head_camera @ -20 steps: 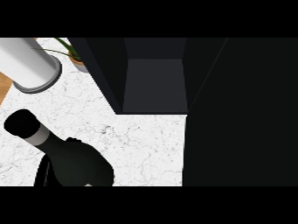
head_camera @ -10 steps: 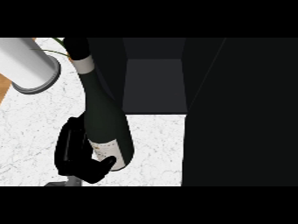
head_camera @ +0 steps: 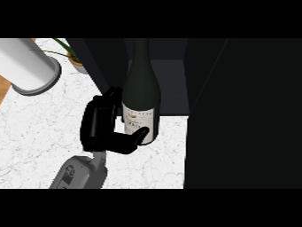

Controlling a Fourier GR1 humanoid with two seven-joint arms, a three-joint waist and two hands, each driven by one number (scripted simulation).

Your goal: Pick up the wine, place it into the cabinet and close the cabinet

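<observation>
Head view: wine (head_camera: 141, 95) before cabinet (head_camera: 166, 84).

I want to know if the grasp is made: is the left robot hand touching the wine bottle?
Touching. The head view shows the left robot hand curled round the wine bottle, thumb across its label.
</observation>
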